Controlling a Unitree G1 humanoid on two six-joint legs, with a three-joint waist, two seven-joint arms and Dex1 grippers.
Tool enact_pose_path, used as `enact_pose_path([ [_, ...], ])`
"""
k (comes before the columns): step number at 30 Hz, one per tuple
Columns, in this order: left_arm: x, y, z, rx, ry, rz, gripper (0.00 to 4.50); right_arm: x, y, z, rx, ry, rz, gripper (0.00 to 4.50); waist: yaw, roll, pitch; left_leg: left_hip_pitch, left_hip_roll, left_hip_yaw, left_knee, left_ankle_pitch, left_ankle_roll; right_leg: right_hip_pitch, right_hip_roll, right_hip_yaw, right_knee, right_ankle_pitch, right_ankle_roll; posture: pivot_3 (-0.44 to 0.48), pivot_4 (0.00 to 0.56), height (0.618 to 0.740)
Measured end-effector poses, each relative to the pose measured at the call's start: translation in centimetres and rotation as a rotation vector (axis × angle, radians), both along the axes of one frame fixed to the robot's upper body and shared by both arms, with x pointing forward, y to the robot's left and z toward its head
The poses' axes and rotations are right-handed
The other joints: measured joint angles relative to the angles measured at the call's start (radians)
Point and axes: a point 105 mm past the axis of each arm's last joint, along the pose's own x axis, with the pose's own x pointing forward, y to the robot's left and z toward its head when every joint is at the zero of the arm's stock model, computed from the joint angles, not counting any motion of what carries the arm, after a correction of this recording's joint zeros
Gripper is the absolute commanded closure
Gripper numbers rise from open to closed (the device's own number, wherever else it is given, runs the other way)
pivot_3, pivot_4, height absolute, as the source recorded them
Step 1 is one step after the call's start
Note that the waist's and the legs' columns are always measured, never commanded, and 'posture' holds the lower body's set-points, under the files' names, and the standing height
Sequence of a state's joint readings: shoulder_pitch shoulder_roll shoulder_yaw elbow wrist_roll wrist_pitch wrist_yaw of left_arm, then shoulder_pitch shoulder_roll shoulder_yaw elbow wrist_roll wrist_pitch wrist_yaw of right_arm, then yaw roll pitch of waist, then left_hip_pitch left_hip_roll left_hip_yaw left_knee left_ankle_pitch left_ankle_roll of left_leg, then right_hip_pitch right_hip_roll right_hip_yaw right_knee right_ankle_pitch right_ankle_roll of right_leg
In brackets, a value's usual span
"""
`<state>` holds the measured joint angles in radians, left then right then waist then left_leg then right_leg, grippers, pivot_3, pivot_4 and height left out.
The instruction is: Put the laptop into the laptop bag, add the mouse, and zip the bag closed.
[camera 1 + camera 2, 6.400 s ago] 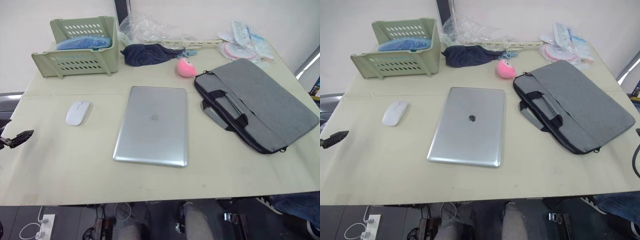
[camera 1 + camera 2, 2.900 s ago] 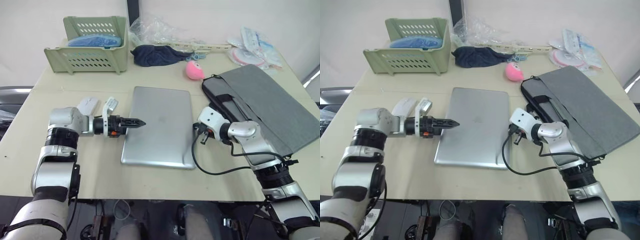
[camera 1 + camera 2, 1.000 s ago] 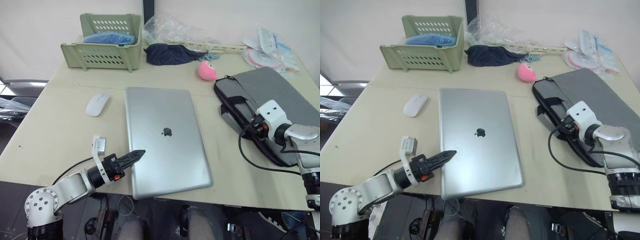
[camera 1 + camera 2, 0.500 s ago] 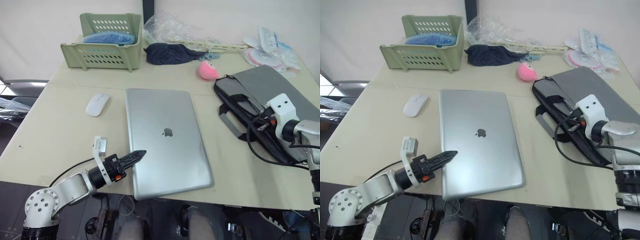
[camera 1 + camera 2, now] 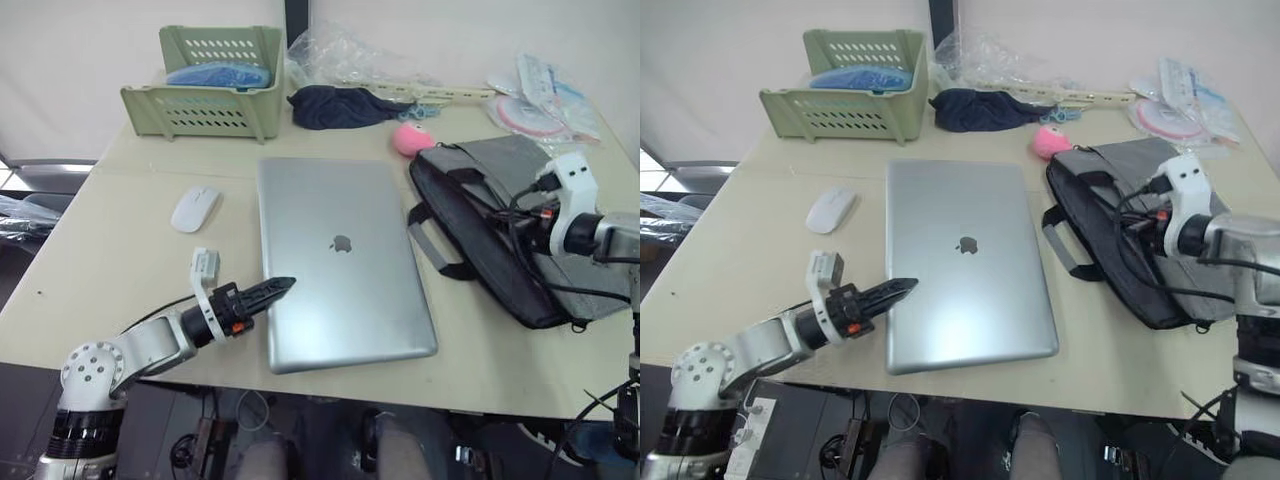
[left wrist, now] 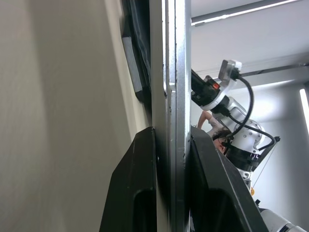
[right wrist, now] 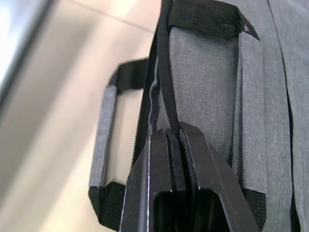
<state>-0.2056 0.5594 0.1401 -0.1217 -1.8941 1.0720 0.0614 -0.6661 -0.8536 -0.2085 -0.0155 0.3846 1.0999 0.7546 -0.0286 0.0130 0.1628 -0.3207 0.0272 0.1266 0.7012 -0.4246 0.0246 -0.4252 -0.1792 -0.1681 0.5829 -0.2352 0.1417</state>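
The left arm comes up from below the near desk (image 5: 90,270) edge, forearm slanted right and a little away, and its left pincer (image 5: 272,291) is clamped on the near left edge of the laptop (image 5: 340,260). The left wrist view shows one black finger (image 6: 135,193) on either side of the thin silver edge. The laptop lies closed, logo up, at the middle of the desk, turned slightly so its near right corner swings toward the bag (image 5: 500,220).

The right arm reaches in from the right side, forearm pointing left across the bag, with black cables looping round its white wrist. The right pincer (image 7: 176,145) is closed on the bag's black opening rim, lifting that edge so the mouth gapes toward the laptop. One grey handle (image 5: 1065,245) lies flat on the desk between bag and laptop.

The mouse (image 5: 195,208) sits left of the laptop's far half, well apart from both pincers. A pink toy (image 5: 410,140) rests just beyond the bag's far corner. At the far left stands a green basket (image 5: 200,95) with a dark cloth (image 5: 335,105) to its right.
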Motion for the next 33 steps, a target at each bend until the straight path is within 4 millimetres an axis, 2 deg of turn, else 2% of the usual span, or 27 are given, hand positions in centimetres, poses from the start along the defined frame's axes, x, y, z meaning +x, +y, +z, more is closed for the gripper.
enact_pose_path([
  [5, 0.6, -0.9, -0.4, -0.01, 0.04, -0.048, 4.18, 0.0, 1.2, -0.4, 0.035, 0.024, 0.013, 4.49, 0.0, 0.0, 0.0, 0.0, 0.0, -0.001, -0.001, 0.0, 0.0, 0.0, 0.0, -0.001, 0.0, 0.0, 0.0, 0.0, 0.15, 0.74],
  [11, 1.7, -1.0, -0.4, -0.027, 0.067, -0.044, 4.18, -0.1, 1.5, -0.1, 0.025, 0.008, 0.013, 4.49, 0.0, 0.0, 0.0, 0.0, -0.001, 0.0, -0.001, 0.0, 0.0, 0.0, 0.0, -0.002, 0.0, 0.0, 0.0, 0.0, 0.15, 0.74],
  [13, 2.9, -1.8, 0.6, -0.059, 0.058, -0.054, 4.18, -0.2, 2.1, -0.2, 0.039, 0.002, 0.013, 4.49, 0.0, 0.0, 0.0, 0.0, -0.001, -0.001, -0.001, 0.0, 0.0, 0.0, 0.0, -0.001, 0.0, 0.0, 0.0, 0.0, 0.15, 0.74],
  [16, 3.2, -2.8, 1.3, -0.075, 0.044, -0.079, 4.18, -0.4, 2.8, -0.3, 0.052, 0.009, 0.026, 4.49, -0.002, 0.0, 0.0, 0.001, -0.001, -0.001, -0.001, 0.0, 0.0, 0.0, 0.0, -0.002, 0.0, 0.0, 0.0, 0.0, 0.15, 0.74],
  [18, 3.6, -3.7, 1.2, -0.092, 0.073, -0.09, 4.18, -0.5, 3.2, -0.1, 0.06, 0.001, 0.021, 4.49, 0.0, 0.0, 0.0, 0.0, -0.001, -0.001, -0.001, 0.0, 0.0, 0.0, 0.0, -0.002, 0.0, 0.0, 0.0, 0.0, 0.15, 0.74],
  [21, 4.2, -4.0, 0.4, -0.092, 0.127, -0.063, 4.18, -0.8, 3.7, -0.1, 0.071, 0.01, 0.02, 4.49, -0.001, 0.0, 0.0, 0.0, -0.001, -0.001, -0.001, 0.0, 0.0, 0.0, 0.0, -0.002, 0.001, 0.0, 0.0, 0.0, 0.15, 0.74],
  [33, 4.1, -3.7, 0.3, -0.151, 0.147, -0.049, 4.18, -0.8, 3.1, 0.8, 0.077, -0.034, -0.012, 4.49, 0.0, 0.0, 0.0, 0.0, -0.001, -0.001, -0.001, 0.0, 0.0, 0.0, 0.0, -0.002, 0.0, 0.0, 0.0, 0.0, 0.15, 0.74],
])
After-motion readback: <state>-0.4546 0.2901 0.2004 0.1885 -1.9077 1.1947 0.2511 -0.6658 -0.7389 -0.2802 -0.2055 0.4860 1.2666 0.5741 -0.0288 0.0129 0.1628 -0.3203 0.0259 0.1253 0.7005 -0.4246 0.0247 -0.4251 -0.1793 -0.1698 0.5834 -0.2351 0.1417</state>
